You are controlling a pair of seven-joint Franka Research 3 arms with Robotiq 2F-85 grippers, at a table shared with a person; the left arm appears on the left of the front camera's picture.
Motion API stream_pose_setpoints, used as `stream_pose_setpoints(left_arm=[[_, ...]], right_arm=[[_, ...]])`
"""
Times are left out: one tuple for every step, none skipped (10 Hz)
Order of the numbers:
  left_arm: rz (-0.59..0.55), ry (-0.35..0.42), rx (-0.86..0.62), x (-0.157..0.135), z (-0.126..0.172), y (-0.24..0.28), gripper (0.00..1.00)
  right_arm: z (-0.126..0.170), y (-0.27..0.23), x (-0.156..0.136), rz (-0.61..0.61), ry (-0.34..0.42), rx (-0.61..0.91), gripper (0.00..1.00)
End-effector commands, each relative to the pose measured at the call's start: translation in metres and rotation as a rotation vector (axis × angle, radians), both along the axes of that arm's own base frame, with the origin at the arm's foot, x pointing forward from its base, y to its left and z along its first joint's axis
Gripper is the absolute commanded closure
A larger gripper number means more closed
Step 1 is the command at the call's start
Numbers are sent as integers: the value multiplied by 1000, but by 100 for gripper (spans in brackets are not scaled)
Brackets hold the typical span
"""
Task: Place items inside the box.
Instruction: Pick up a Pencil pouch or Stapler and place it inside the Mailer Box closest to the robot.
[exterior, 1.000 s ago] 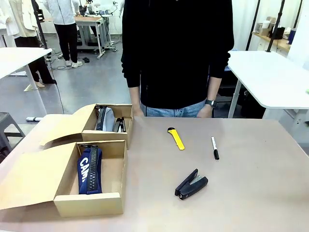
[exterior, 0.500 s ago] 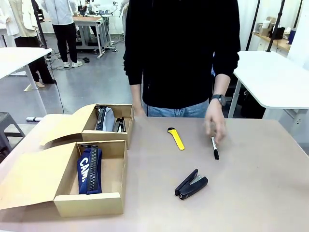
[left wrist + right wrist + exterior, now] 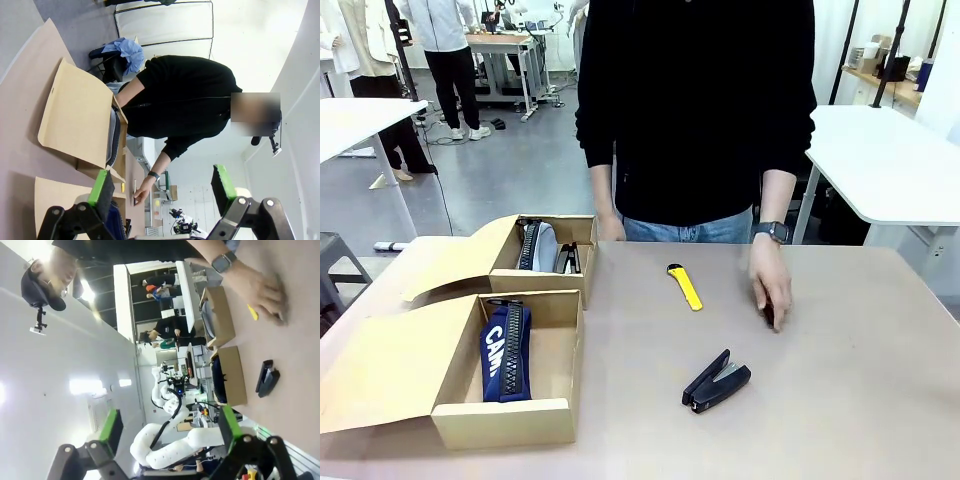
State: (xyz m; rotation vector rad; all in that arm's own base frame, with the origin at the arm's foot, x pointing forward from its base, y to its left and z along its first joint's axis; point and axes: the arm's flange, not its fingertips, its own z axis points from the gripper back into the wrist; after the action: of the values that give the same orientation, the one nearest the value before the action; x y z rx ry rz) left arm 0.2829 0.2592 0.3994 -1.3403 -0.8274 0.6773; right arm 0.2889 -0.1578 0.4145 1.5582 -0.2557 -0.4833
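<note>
Currently, front view: a navy pencil case [image 3: 506, 350] lies in the near box [image 3: 500, 422] and a grey case [image 3: 543, 245] in the far box [image 3: 545, 282]. The yellow utility knife [image 3: 685, 286] and a black stapler [image 3: 716, 380] wait on the table [image 3: 860, 400], a person's hand [image 3: 770, 285] beside them. Left wrist view: my left gripper [image 3: 162, 175] gapes wide, empty. Right wrist view: my right gripper [image 3: 170, 415] likewise, empty.

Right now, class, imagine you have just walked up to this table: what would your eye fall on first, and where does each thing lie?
The person's hand rests on the table right of centre, with a yellow utility knife lying to its left. Closer to the robot, mid-table, sits a black stapler, and at the left an open cardboard box holds a navy pencil case.
</note>
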Motion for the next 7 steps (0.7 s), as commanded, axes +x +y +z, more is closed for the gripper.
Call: stream_pose_setpoints(left_arm=[[0,-21,-5,-1,1,-2,0],[0,-21,-5,-1,1,-2,0],[0,-21,-5,-1,1,-2,0],[0,-21,-5,-1,1,-2,0],[0,-21,-5,-1,1,-2,0],[0,-21,-5,-1,1,-2,0],[0,-21,-5,-1,1,-2,0]], right_arm=[[0,-1,-5,10,-11,-12,0],[0,-1,-5,10,-11,-12,0],[0,-1,-5,10,-11,-12,0],[0,-1,-5,10,-11,-12,0],[0,-1,-5,10,-11,-12,0],[0,-1,-5,10,-11,-12,0],[0,-1,-1,-1,3,-3,0]])
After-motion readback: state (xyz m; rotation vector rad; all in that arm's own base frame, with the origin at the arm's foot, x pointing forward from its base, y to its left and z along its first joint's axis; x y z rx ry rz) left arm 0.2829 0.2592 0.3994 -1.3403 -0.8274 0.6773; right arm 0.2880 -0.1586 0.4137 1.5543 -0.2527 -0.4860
